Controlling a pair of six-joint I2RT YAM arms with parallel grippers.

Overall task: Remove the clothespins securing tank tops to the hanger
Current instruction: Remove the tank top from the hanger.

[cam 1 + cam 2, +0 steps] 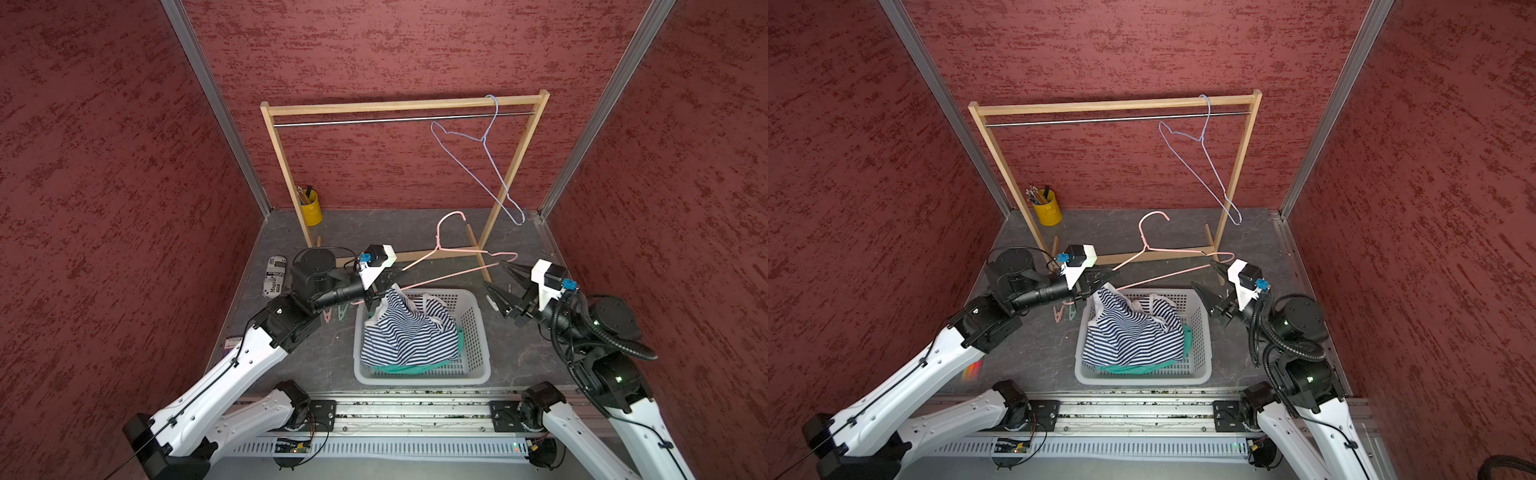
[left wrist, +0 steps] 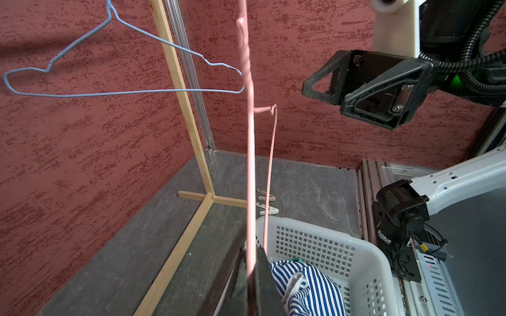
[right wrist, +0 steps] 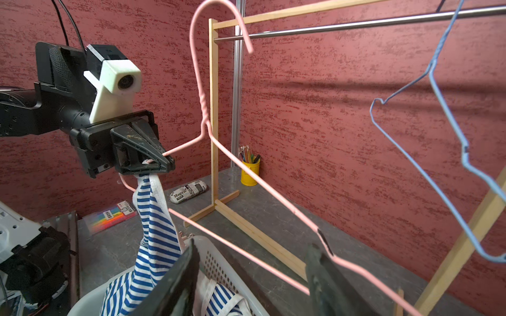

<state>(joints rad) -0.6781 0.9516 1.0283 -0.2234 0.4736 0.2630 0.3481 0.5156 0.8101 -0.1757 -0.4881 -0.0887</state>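
My left gripper [image 2: 252,254] is shut on the left end of the pink wire hanger [image 1: 457,249], which it holds over the basket. The striped tank top [image 3: 156,219] hangs by one strap from that end, just under the gripper [image 3: 168,161], and drapes into the basket. The teal tank top [image 1: 399,368] lies beneath it. My right gripper [image 3: 250,279] stands open at the hanger's right end, one finger beside the wire. A pink clothespin [image 1: 328,316] and a green clothespin [image 1: 343,312] lie on the table under the left arm. Two pale clothespins [image 2: 267,194] lie near the rack's foot.
A white perforated basket [image 1: 478,332] stands at the front middle. Behind it is a wooden rack [image 1: 399,106] with a blue wire hanger [image 1: 478,162] on its rail. A yellow pencil cup [image 1: 311,208], a newsprint pencil case [image 1: 275,276] and a coloured packet [image 3: 109,216] sit at the left.
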